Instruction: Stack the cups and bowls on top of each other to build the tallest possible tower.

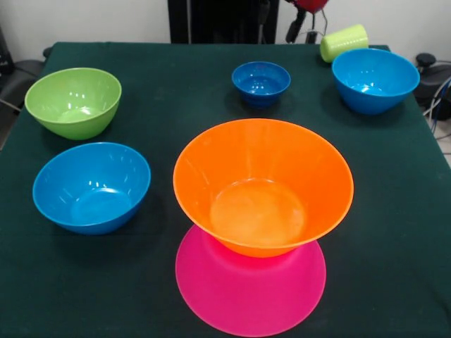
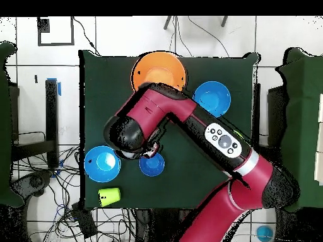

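Note:
The tower stands at the front centre: the big orange bowl (image 1: pixel 262 184) sits upright on the upturned big pink bowl (image 1: pixel 250 289). The small dark-blue bowl (image 1: pixel 261 82) stands apart at the back centre. The green bowl (image 1: pixel 73 101) is at the back left and one blue bowl (image 1: pixel 91 186) at the front left. The other blue bowl (image 1: pixel 375 79) is at the back right. The yellow-green cup (image 1: pixel 344 42) lies on its side behind it. My gripper (image 1: pixel 304 39) hangs open and empty at the back edge, left of that cup. The purple and light-blue cups are out of view.
In the overhead view my red arm (image 2: pixel 183 120) reaches across the middle of the dark green table (image 2: pixel 189 183) and hides the green bowl. The orange bowl (image 2: pixel 158 70), both blue bowls (image 2: pixel 212 97) (image 2: pixel 102 164) and the cup (image 2: pixel 109 196) show around it. A light-blue round thing (image 2: pixel 265 233) lies off the table.

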You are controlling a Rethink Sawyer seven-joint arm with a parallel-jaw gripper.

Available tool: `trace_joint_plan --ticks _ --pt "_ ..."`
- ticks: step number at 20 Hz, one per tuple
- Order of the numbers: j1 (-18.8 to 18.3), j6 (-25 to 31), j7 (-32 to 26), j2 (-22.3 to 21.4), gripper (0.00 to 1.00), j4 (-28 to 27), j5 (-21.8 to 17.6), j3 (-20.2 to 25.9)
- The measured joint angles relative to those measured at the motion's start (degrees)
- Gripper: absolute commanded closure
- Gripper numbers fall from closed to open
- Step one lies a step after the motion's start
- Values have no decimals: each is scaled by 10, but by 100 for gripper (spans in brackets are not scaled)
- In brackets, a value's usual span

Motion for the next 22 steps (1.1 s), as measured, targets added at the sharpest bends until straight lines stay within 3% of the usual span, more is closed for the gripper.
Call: trace_joint_plan --ticks 2,4,12,17,22 --pt "-20 0 76 17 0 -20 0 -13" --pt "-32 0 106 25 0 -32 -1 -25" --pt "-84 -26 163 60 0 -94 -25 -96" --pt "-90 -47 200 70 0 -112 -26 -122" --pt "-102 -85 276 79 0 -130 -30 -171"
